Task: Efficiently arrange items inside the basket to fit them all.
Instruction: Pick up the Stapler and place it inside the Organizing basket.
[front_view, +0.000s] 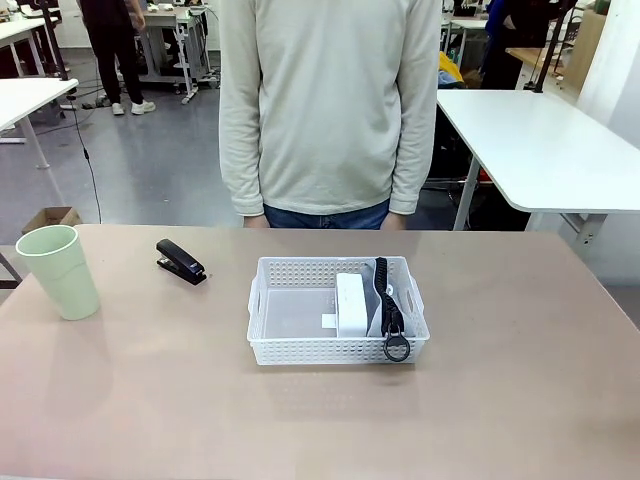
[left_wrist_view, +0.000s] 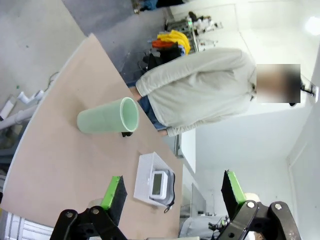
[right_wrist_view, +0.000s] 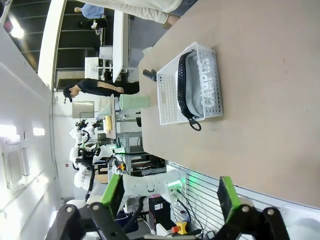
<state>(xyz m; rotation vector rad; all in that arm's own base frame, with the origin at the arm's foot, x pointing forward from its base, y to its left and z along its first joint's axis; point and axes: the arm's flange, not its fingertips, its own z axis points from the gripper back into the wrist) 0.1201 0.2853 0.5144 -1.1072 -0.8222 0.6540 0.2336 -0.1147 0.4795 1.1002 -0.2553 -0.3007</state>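
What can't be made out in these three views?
Front view: the pouch stands edge-on in the basket, so its print is unreadable.
Left wrist view: the stapler is almost wholly hidden behind the cup.
Right wrist view: the stapler is too small for detail.

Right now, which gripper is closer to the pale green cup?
Left. The left gripper has the pale green cup fairly close ahead of it; the right gripper is farther off, with the cup beyond the basket.
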